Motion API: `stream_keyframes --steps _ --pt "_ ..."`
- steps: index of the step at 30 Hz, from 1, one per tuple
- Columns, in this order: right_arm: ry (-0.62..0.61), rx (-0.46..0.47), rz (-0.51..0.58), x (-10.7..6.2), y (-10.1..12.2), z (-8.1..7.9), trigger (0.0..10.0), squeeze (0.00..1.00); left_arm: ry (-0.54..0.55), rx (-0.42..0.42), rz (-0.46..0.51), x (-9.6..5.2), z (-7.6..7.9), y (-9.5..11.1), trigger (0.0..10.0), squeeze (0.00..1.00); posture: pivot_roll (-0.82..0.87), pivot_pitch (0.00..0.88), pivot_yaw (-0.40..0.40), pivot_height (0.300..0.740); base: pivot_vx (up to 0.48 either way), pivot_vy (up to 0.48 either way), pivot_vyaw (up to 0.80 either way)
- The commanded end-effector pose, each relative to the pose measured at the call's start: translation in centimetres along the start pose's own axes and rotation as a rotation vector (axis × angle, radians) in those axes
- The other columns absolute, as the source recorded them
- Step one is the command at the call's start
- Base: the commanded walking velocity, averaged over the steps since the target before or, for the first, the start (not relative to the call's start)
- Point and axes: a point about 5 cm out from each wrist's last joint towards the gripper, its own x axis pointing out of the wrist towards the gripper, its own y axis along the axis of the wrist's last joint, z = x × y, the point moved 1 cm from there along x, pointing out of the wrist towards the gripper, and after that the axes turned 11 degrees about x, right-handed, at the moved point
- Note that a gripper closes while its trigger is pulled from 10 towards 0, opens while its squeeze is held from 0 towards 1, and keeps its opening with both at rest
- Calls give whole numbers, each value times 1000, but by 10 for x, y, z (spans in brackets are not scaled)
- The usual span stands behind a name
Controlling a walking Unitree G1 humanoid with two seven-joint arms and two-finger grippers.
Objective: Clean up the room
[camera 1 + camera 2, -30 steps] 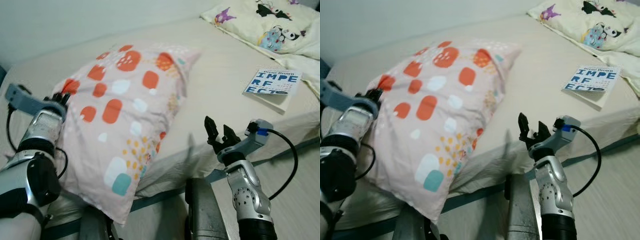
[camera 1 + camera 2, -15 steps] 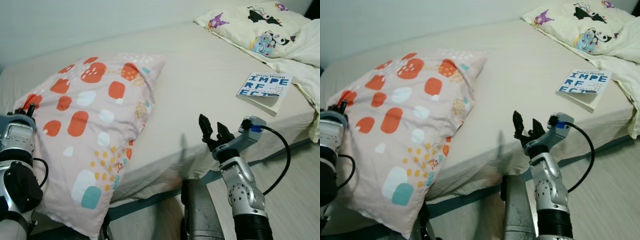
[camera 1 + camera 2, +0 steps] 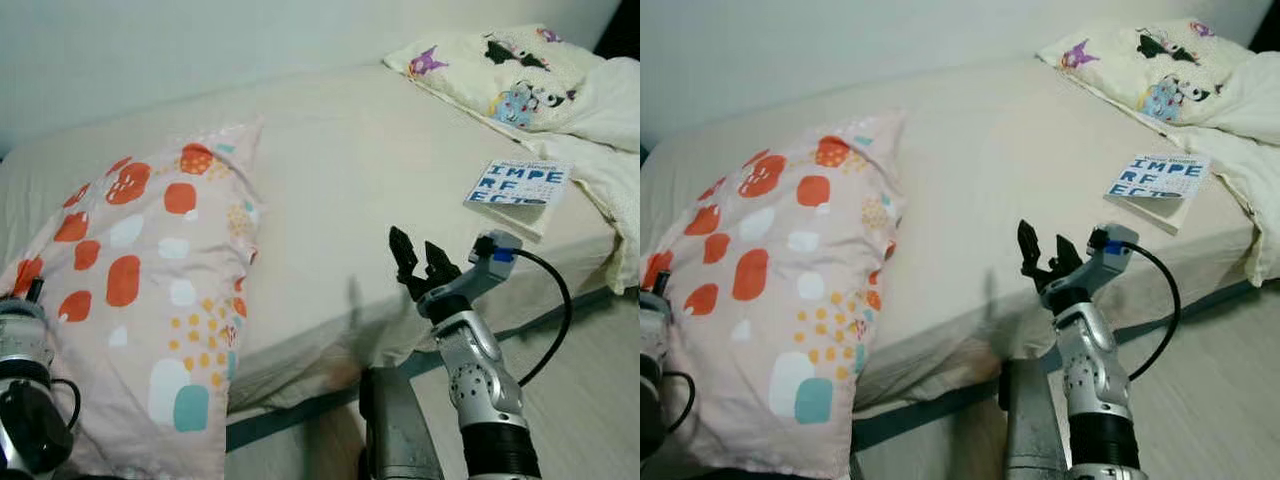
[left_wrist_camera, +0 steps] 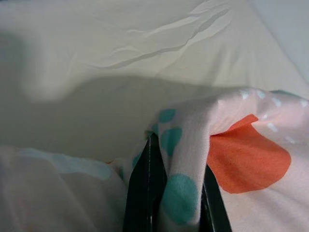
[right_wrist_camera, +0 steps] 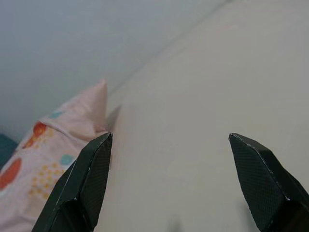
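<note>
A pink pillow [image 3: 150,290] with orange, white and teal spots lies on the left side of the bed [image 3: 380,190], its lower end hanging over the front edge. My left gripper [image 4: 176,188] is shut on a fold of the pillow's corner, at the lower left beside my left wrist [image 3: 25,340]. My right gripper [image 3: 420,262] is held open in the air over the bed's front edge, with nothing between its fingers [image 5: 82,188]. It is well clear of the pillow.
A book [image 3: 518,186] with blue letters lies near the bed's right front. A cream cartoon-print pillow [image 3: 490,70] and a crumpled duvet [image 3: 610,130] lie at the far right. A pale wall [image 3: 200,40] runs behind the bed. Wooden floor [image 3: 590,400] shows at the lower right.
My left gripper has pulled the pillow to the left, so the pillow and my left arm sit further left and lower in frame. Both grippers keep their state.
</note>
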Motion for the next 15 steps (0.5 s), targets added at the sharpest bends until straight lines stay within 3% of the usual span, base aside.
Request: stream_keyframes --steps 1,8,12,14,15 --pt "0 0 -20 -1 -7 1 10000 0 107 -18 34 0 -27 1 0 0 -103 109 39 550 0 0 0" --pt "17 4 -27 2 -9 -2 10000 0 208 6 -3 -4 -60 -16 0 0 -95 111 32 550 0 0 0" --pt "20 5 -28 2 -9 -3 10000 0 220 8 -7 -5 -63 -18 0 0 -95 111 32 550 0 0 0" --pt "28 6 -32 3 -10 -3 10000 0 214 37 -51 -9 -64 -36 0 0 -91 115 35 550 0 0 0" --pt "32 6 -34 4 -11 -4 10000 0 144 20 -97 -12 -53 -51 0 0 -93 116 39 550 0 0 0"
